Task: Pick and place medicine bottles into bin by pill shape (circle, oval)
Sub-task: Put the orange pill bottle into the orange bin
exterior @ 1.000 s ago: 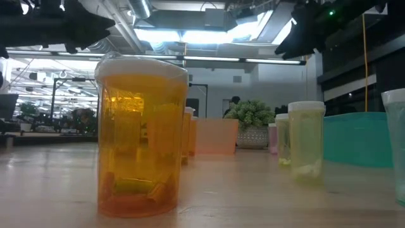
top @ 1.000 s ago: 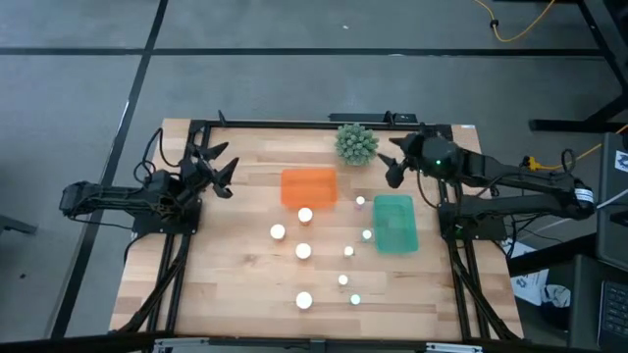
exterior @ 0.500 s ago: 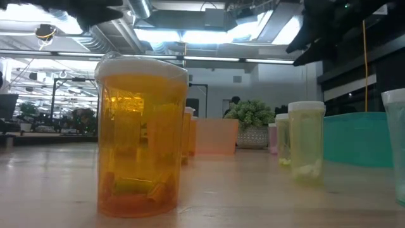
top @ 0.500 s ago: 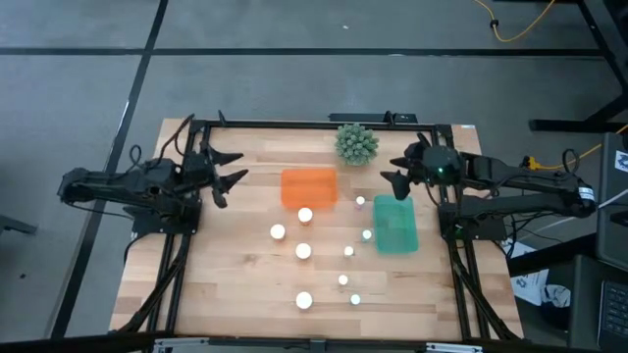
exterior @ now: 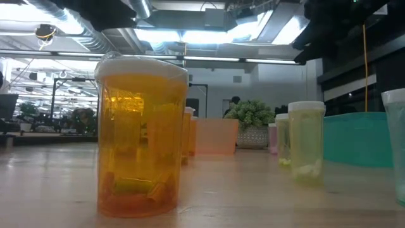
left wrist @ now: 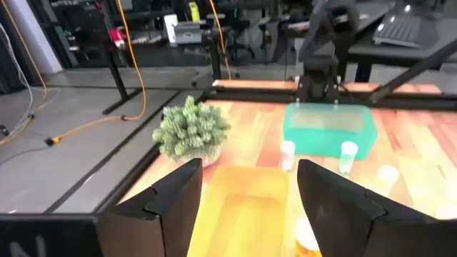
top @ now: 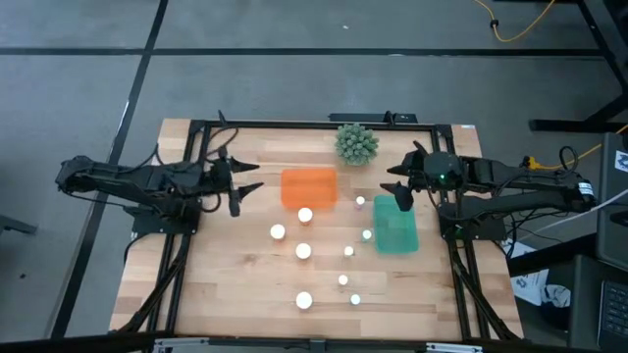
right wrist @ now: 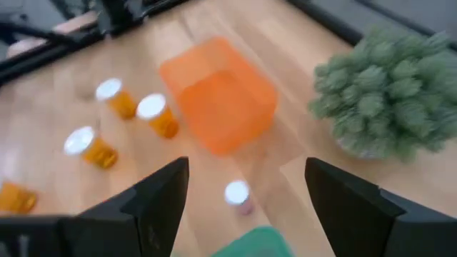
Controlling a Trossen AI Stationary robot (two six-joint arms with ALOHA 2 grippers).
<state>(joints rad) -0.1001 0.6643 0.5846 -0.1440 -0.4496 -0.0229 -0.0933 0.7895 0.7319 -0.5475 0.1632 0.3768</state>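
Several medicine bottles with white tops stand upright on the wooden table; the wider ones (top: 303, 251) are left of the narrower ones (top: 348, 252). The orange bin (top: 309, 186) sits at the far middle and the teal bin (top: 394, 224) to its right. My left gripper (top: 248, 186) is open above the table, left of the orange bin (left wrist: 243, 203). My right gripper (top: 397, 191) is open above the teal bin's far end. In the right wrist view it looks onto a narrow bottle (right wrist: 235, 193) and the orange bin (right wrist: 218, 93).
A spiky green plant ball (top: 356, 143) stands at the far edge between the bins. In the low view a wide orange bottle (exterior: 142, 136) stands close to the near edge, with a pale narrow bottle (exterior: 306, 142) to its right. A black frame borders the table.
My left gripper has moved toward the table's right edge, closer to the orange bin. My right gripper has moved a little toward the near edge, over the teal bin's far end. Bottles and bins have stayed in place.
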